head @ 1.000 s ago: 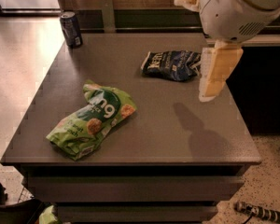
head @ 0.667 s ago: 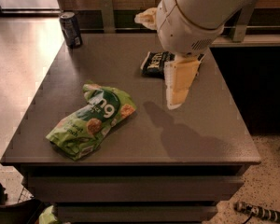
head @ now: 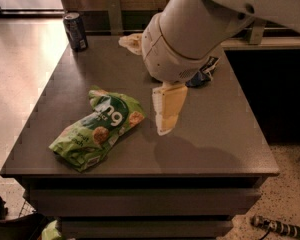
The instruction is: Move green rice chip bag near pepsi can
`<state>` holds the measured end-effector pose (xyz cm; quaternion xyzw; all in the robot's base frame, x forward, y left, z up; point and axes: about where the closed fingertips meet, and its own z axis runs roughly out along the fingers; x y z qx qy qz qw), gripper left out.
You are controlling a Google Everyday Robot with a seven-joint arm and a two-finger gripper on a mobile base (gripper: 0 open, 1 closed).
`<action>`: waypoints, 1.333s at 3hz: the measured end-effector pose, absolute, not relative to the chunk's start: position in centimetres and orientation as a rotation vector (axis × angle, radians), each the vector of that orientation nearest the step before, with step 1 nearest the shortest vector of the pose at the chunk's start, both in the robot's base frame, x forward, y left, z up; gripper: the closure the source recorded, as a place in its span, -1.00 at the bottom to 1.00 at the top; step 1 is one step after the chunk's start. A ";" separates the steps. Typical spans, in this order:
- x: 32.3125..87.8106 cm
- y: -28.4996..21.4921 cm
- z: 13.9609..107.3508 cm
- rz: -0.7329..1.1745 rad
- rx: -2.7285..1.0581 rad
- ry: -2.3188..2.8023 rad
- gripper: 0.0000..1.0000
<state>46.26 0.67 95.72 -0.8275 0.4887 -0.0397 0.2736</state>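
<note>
The green rice chip bag lies flat on the front left part of the dark grey table, with its dark green circle and white lettering facing up. The pepsi can stands upright at the table's far left corner, well apart from the bag. My gripper hangs pointing down from the large white arm, just right of the bag's upper end and well above the table. It holds nothing.
A dark navy chip bag lies at the back right of the table, mostly hidden behind the arm. The table's front edge is close below the green bag. A small dark object lies on the floor at lower right.
The arm has swung left across the table and lower. The gripper went from beside the navy bag to just right of the green bag. Bags and can have not moved.
</note>
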 end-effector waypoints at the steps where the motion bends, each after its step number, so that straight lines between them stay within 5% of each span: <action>1: 46.8 2.7 95.3 -0.072 -2.301 1.228 -1.00; 4: 46.6 14.1 89.0 0.097 -2.516 0.915 -1.00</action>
